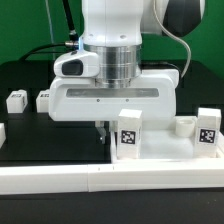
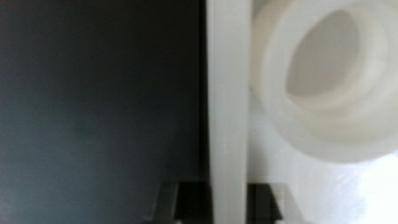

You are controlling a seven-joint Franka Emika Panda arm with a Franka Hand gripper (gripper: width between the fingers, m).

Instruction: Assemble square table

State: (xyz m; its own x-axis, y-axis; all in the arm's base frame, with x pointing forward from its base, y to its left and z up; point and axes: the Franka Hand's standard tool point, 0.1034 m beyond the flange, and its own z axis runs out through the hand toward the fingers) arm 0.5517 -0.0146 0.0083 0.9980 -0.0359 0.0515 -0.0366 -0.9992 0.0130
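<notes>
Nearest the exterior camera, a long white border bar [image 1: 60,180] runs across the 6 o'clock edge of the picture, lying on a matte black table [image 1: 40,140]. Just behind the bar, from the centre out toward 4 o'clock, lies the square top [image 1: 160,152], flat and white. Two upright legs stand at it, one [image 1: 130,131] just at the gripper's 3 o'clock side and one [image 1: 207,128] out at the picture's 3 o'clock edge. Each bears a black-white tag facing the camera. The patterns are too small to make out, and whether the legs sit in sockets cannot be told. The gripper [image 1: 101,132] comes straight down at the top's edge near the picture's centre, under the broad white hand body. In the wrist view the top's thin raised rim [image 2: 230,90] passes between two dark fingertips [image 2: 189,197], with a round corner socket [image 2: 338,70] just beside it and blurred dark table [image 2: 89,100] on the other side. The jaws are drawn narrow, one on each face of the rim, gripping it. Farther back, at 9 o'clock, two loose legs [image 1: 16,100] [image 1: 44,98] lie on the black surface well apart from the top, each with a small tag. Behind everything a green backdrop [image 1: 205,40] fills 2 o'clock, and dark cables [image 1: 65,20] hang at 11 o'clock.
</notes>
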